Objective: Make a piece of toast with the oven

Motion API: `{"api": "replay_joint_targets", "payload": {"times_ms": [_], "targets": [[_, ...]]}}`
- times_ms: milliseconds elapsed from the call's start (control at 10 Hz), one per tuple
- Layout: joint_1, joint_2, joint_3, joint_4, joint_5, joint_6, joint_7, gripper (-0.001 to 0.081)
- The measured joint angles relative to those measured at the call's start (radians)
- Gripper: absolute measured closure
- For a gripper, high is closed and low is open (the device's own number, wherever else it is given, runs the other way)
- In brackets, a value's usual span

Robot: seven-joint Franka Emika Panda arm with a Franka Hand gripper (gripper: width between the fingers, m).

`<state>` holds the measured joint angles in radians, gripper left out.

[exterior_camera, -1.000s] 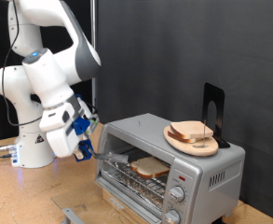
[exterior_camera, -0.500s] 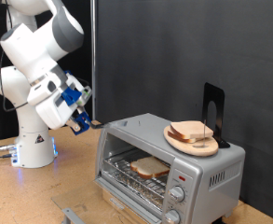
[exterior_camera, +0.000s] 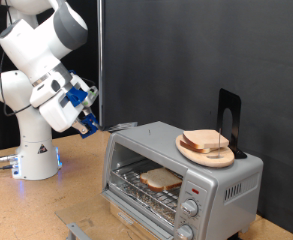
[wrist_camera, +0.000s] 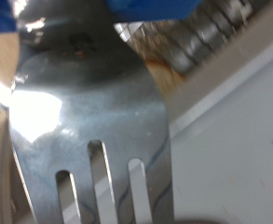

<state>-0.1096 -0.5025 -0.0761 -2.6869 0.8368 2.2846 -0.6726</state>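
The silver oven [exterior_camera: 201, 172] stands at the exterior view's lower right. The piece of toast [exterior_camera: 163, 179] lies on the wire rack inside it and shows through the front. My gripper [exterior_camera: 90, 118] hangs up and to the exterior view's left of the oven, clear of it. It is shut on a metal fork [exterior_camera: 119, 127], whose tines point toward the oven's top corner. In the wrist view the fork [wrist_camera: 89, 121] fills most of the picture, with the oven's edge [wrist_camera: 220, 84] blurred behind it.
A wooden plate [exterior_camera: 186, 150] with a pile of bread slices [exterior_camera: 206, 142] sits on top of the oven, next to a black stand [exterior_camera: 229, 118]. The robot base [exterior_camera: 31, 155] stands on the wooden table [exterior_camera: 26, 210]. A black curtain hangs behind.
The gripper has risen with the fork from the oven's front opening, straight up. The oven door, tilted outward a second ago, is still so.
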Motion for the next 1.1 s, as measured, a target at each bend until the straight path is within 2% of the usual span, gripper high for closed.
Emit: {"api": "replay_joint_targets", "payload": {"times_ms": [200, 500, 800, 1100], "targets": [[0.049, -0.025, 0.023, 0.012, 0.051, -0.031, 0.014, 0.0337], [0.094, -0.034, 0.131, 0.025, 0.053, -0.022, 0.112, 0.0337], [0.133, -0.018, 0.261, 0.029, 0.058, 0.077, 0.185, 0.0337], [0.168, 0.030, 0.362, 0.036, 0.085, 0.172, 0.226, 0.0337]]}}
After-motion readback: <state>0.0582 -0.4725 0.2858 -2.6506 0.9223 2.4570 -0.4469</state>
